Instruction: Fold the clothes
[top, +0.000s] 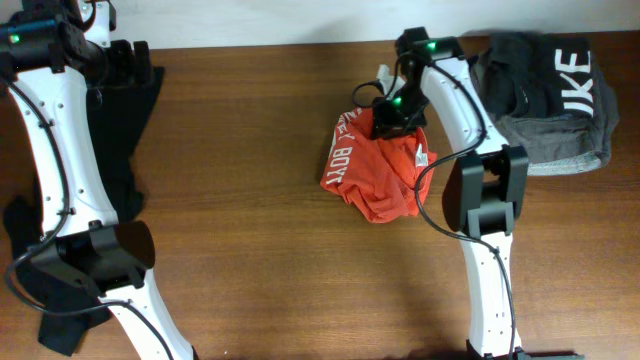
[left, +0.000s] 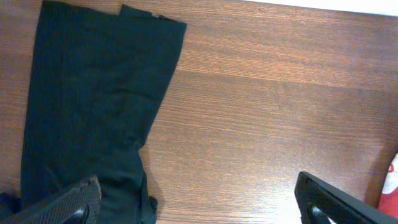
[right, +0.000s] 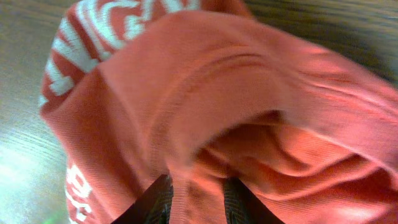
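orange-red cotton shirt (top: 375, 175) lies crumpled in a heap right of centre on the table (top: 250, 200), white lettering twisted to its left edge, nothing flat yet. risk 1: the right gripper (right: 196, 202) is at a bunched ridge at the heap's top edge, and i cannot tell how many layers will be in the bite; if more than one, a lift would likely raise the whole wad instead of opening it. risk 2: the bite may be shallow, on a rounded fold, so soft cotton may slip out under a pull. risk 3: the grey garment (top: 560, 110) sits near, just right of the arm at the back edge; a drag that way could run the two together. right gripper state: fingers part open at the shirt fold, not yet closed on it. left gripper (left: 198, 205): fingers spread wide, holding nothing, hovering at the far left above bare wood beside the black garment (left: 87, 112), touching neither as far as the wrist view shows. judgement: unfolding step, task barely begun.
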